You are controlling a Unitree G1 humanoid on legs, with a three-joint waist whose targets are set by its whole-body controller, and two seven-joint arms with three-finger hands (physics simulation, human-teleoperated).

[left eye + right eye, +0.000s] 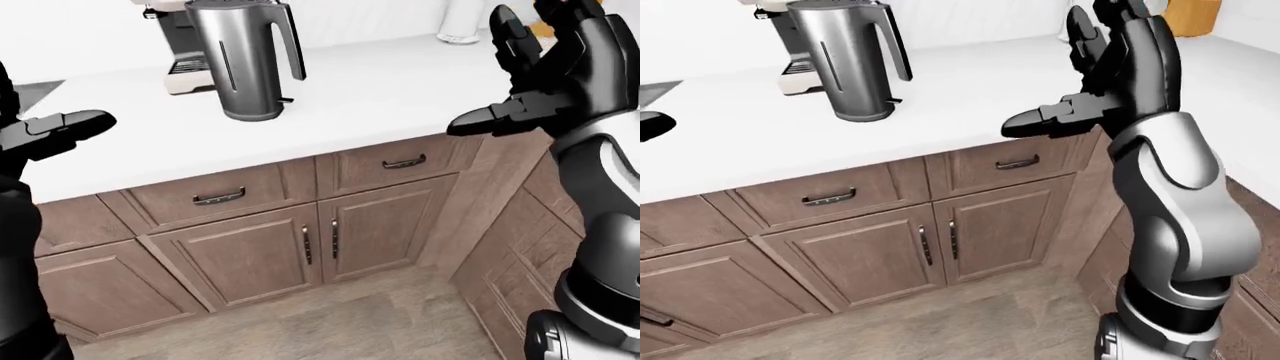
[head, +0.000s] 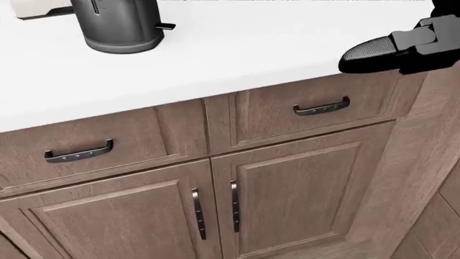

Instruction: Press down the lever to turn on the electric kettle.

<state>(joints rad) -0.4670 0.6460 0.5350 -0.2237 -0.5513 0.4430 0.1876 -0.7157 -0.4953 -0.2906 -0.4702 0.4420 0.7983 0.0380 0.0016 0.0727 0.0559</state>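
Now kettle [image 1: 243, 56] stands on counter [image 1: 380, 94], well in from near edge, coffee machine [image 1: 180, 52] just behind. Lever [image 1: 285, 100] small, low by base, under handle. My right hand [image 1: 540, 71] up near counter's right end, fingers spread, holding nothing. My left hand [image 1: 55, 131] off left end; can't tell fingers. Danger: push too hard or sideways, kettle slides or tips. Fat fingers miss small lever.

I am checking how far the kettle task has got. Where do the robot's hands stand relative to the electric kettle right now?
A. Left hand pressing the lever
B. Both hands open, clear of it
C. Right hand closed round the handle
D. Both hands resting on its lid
B: the left hand and right hand hover open, either side of the electric kettle, touching nothing.
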